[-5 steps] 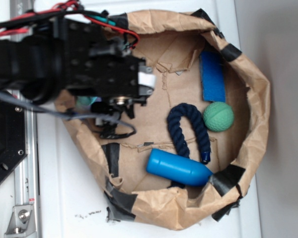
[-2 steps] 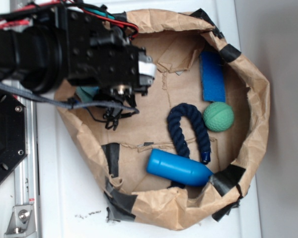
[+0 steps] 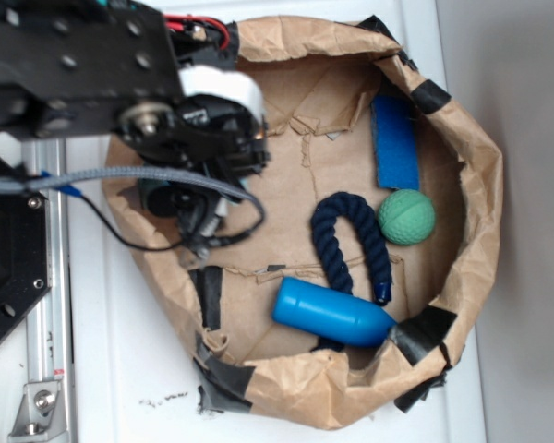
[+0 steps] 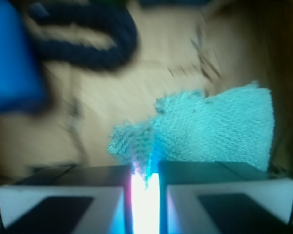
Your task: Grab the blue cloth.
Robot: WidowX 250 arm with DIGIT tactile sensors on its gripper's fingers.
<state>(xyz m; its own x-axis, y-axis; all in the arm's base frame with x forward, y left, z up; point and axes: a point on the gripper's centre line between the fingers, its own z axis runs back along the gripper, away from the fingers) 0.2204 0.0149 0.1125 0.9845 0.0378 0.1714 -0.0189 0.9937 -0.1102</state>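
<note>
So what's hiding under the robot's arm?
A little of the blue cloth peeks out beneath the arm. The wrist view shows it pinched in the pincer; the rest is covered.

The exterior view looks straight down from well above on the whole brown paper basin (image 3: 462,185). The wrist view sits just behind the hand (image 4: 145,183), close, facing down; both share the navy rope (image 3: 351,240) ahead.

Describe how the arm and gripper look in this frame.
The arm is black metal with screw holes, a white band near the wrist, red wires on top and a grey braided cable looping below. The gripper's fingers are white blocks with dark pads.
</note>
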